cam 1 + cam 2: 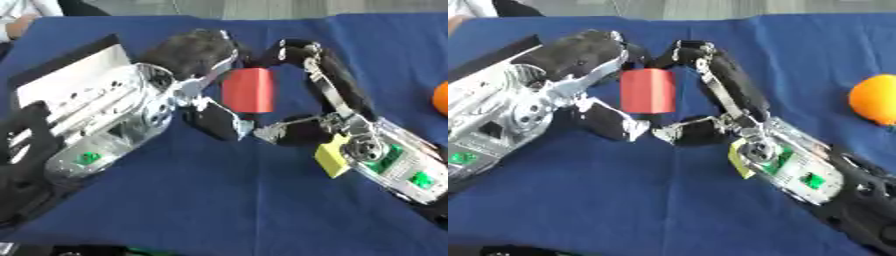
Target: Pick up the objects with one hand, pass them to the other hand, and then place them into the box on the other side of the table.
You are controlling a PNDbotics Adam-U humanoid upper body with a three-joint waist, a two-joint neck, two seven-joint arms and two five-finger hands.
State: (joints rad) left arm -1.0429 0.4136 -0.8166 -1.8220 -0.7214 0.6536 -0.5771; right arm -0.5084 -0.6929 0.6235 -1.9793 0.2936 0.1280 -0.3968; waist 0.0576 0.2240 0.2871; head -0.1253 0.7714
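1. The table (227, 210) under a blue cloth stretches beneath both my arms, bare blue below my fingers.
2. My left hand (188, 55) comes in from the left, its fingers (214, 117) curled round the left side of the red block (248, 90), one part above it and one below.
3. My right hand (737, 107) reaches in from the right, its fingers (697, 55) bent over the block's top right corner and the thumb low near its bottom edge; I cannot tell whether they touch it.
4. The red block sits upright between both sets of fingers, lifted off the cloth.
5. An orange ball (875, 105) lies on the cloth, well apart to the right of my right fingers.
6. A small yellow piece (332, 157) shows at my right wrist, below the fingers.
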